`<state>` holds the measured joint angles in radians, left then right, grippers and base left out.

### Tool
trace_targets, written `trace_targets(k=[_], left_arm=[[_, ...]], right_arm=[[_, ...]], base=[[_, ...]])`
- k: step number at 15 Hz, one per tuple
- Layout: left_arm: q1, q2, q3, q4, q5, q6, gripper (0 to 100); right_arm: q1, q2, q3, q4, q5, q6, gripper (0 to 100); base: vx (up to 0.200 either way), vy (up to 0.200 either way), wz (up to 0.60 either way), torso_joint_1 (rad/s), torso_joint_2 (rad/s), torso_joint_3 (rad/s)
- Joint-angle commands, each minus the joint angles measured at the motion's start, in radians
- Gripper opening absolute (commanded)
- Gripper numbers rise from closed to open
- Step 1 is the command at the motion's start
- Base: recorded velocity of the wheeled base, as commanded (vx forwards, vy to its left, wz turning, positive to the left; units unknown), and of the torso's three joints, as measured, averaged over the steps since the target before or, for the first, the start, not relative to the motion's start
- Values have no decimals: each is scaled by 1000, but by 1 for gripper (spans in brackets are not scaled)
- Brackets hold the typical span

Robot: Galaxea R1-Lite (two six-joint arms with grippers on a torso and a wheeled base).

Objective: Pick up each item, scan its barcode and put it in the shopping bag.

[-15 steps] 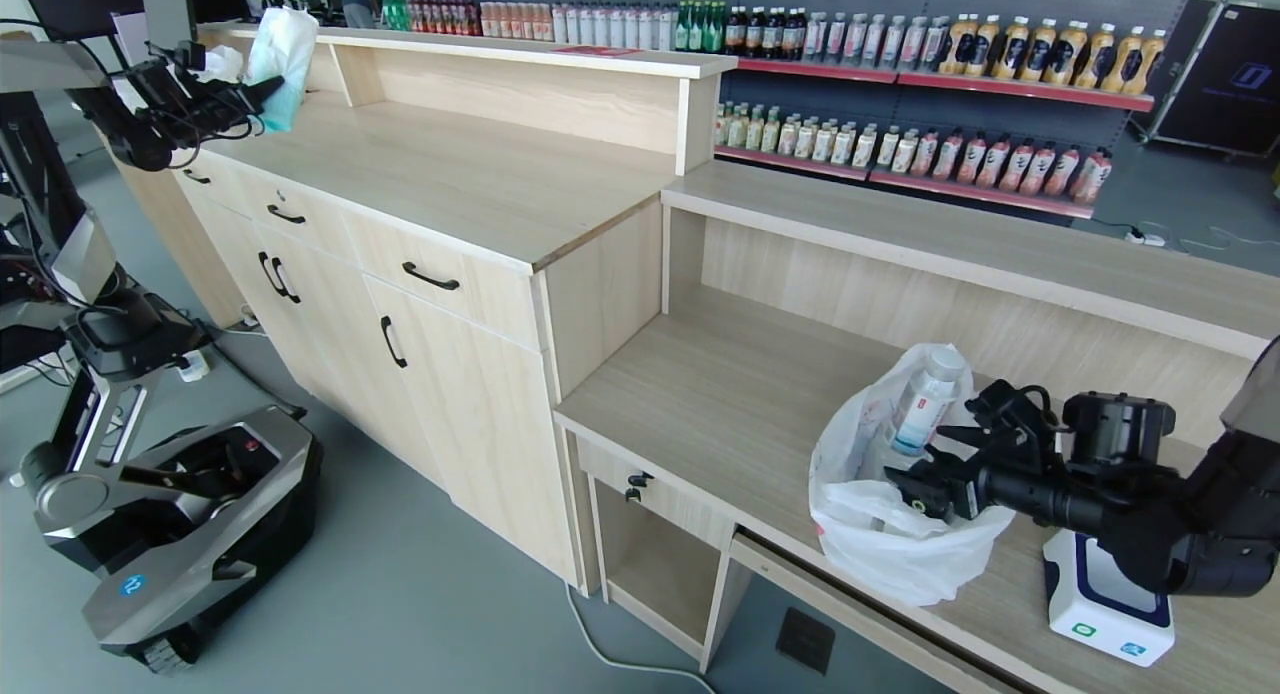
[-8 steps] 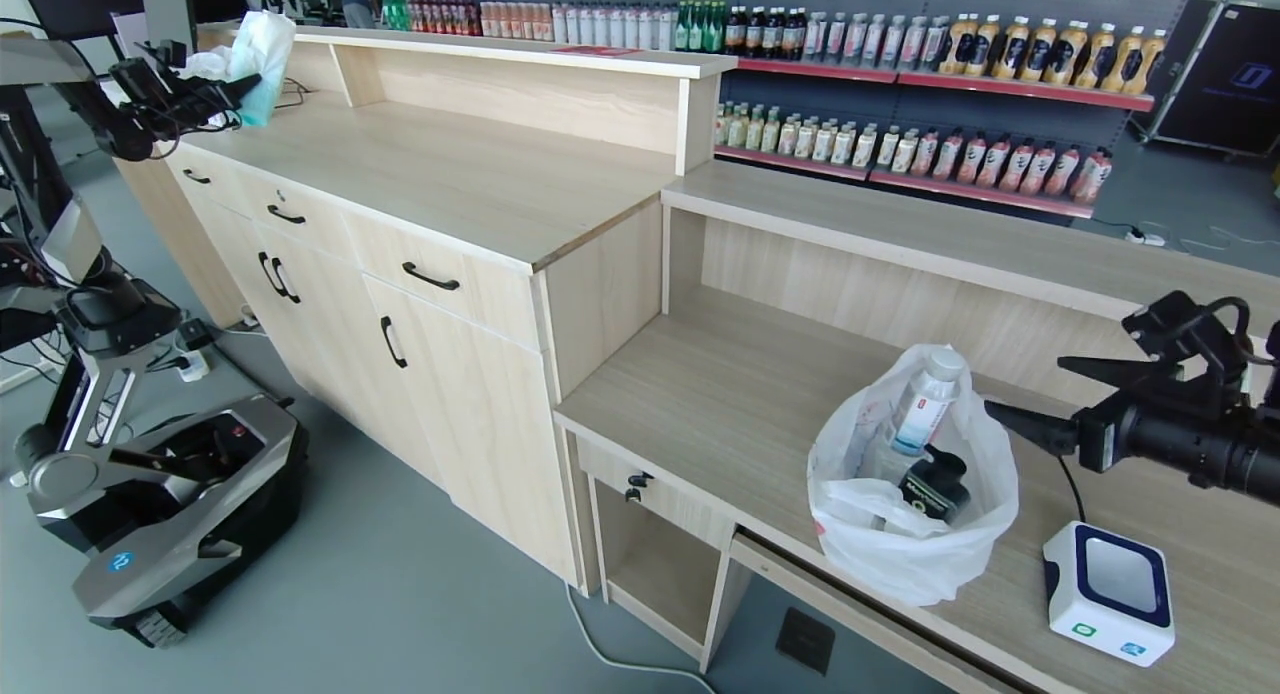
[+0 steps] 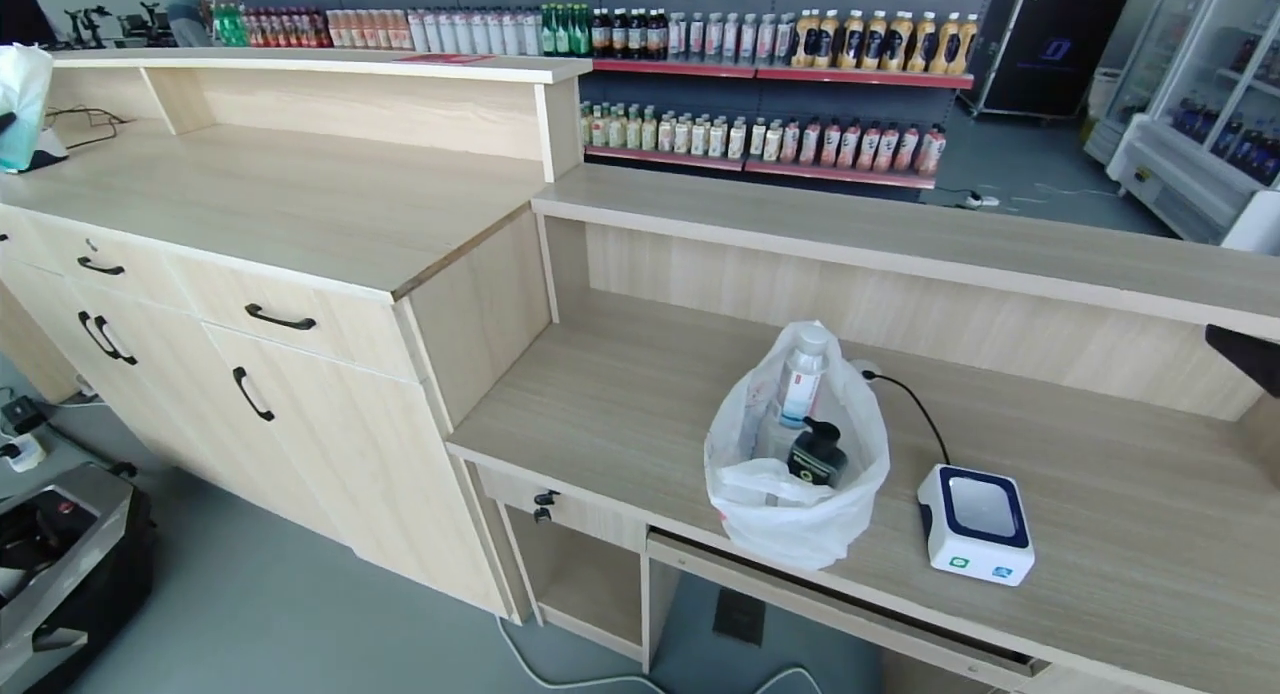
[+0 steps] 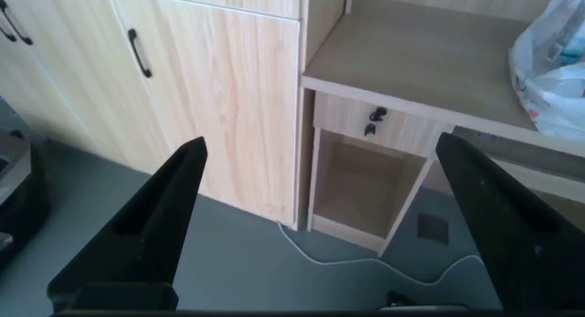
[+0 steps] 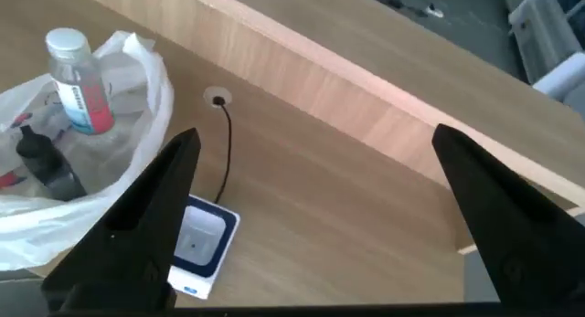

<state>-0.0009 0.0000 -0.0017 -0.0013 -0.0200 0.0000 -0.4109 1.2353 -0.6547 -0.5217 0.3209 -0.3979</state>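
On the shop counter (image 3: 620,394) stands the shopping bag (image 3: 790,519).

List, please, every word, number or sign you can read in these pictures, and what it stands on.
No text is legible.
Clear bottle in the shopping bag: red label print, too blurred.
Black bottle: label print, too small.
Scanner: two small coloured icons on its front, no readable words.
Shelf bottles: labels too small.
Black case: blue mark, too small.

Shopping bag (image 3: 790,526) with clear bottle (image 3: 801,379), black bottle (image 3: 818,454); scanner (image 3: 975,524) alongside
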Motion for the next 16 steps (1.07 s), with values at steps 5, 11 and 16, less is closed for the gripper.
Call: trace_targets(k=[5, 11, 16], left_arm=[[1, 0, 0, 0, 0, 0, 100], [1, 0, 0, 0, 0, 0, 100], [1, 2, 0, 0, 0, 0, 100]], right_arm=[[0, -192, -134, 299, -209, 159, 100], [29, -505, 342, 146, -218, 218, 100], [230, -909, 655, 68, -255, 281, 100]], base=[[0, 0, -600, 4, 1, 2], [0, 0, -200, 2, 1, 2], [0, 0, 0, 0, 0, 0]])
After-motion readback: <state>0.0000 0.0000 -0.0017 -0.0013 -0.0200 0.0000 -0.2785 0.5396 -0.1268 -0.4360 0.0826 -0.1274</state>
